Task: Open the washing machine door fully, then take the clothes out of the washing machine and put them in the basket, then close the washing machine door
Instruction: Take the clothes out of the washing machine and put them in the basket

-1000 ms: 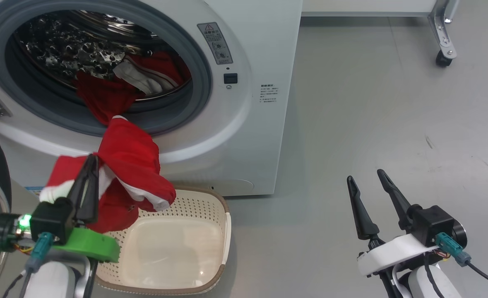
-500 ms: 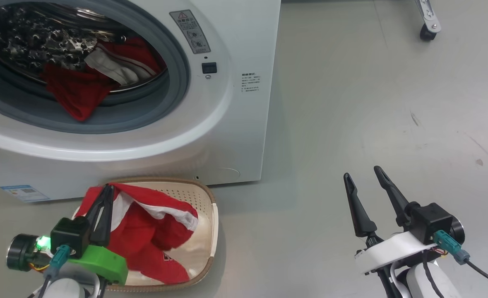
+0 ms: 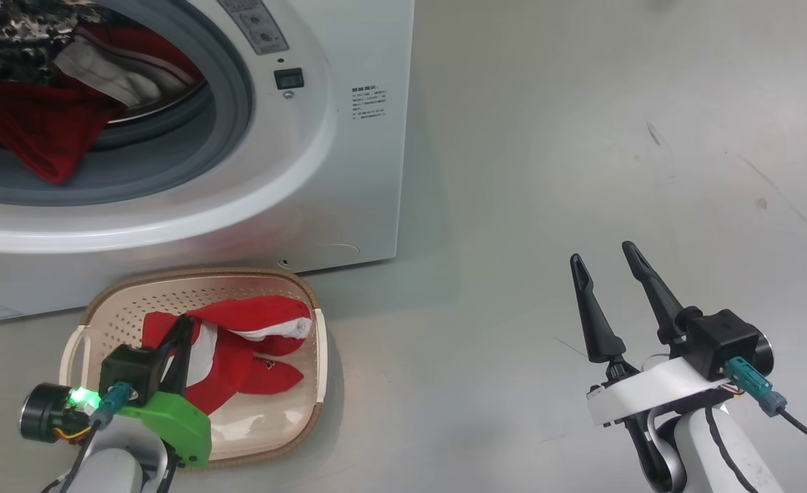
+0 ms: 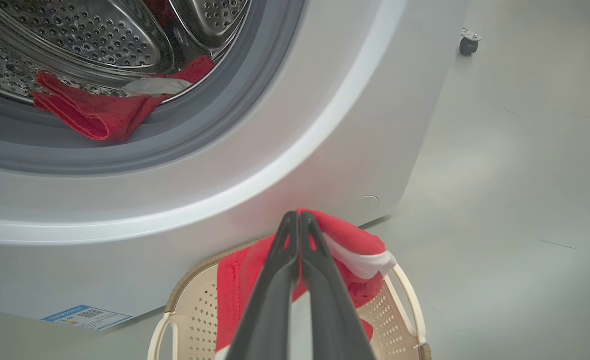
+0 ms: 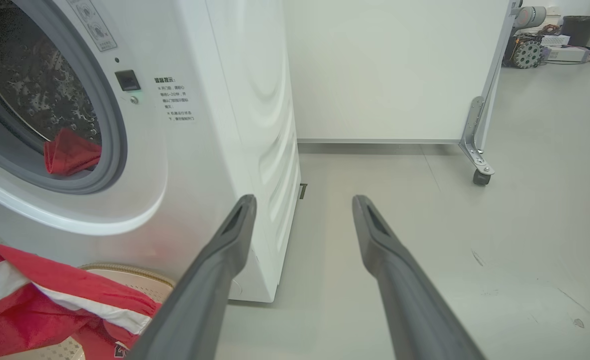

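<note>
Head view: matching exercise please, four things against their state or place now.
Things:
1. left gripper
2. right gripper
3. basket
4. drum clothes

States:
A. open, above bare floor
B. draped over the grey gasket
C. shut on the red garment
D. on the floor before the washing machine

Pairs: 1-C, 2-A, 3-D, 4-B.

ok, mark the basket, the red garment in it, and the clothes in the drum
basket (image 3: 163, 293), head view, perforated back wall.
red garment (image 3: 266, 311), head view, upper fold.
clothes in drum (image 3: 37, 133), head view, red fold at the lip.
</note>
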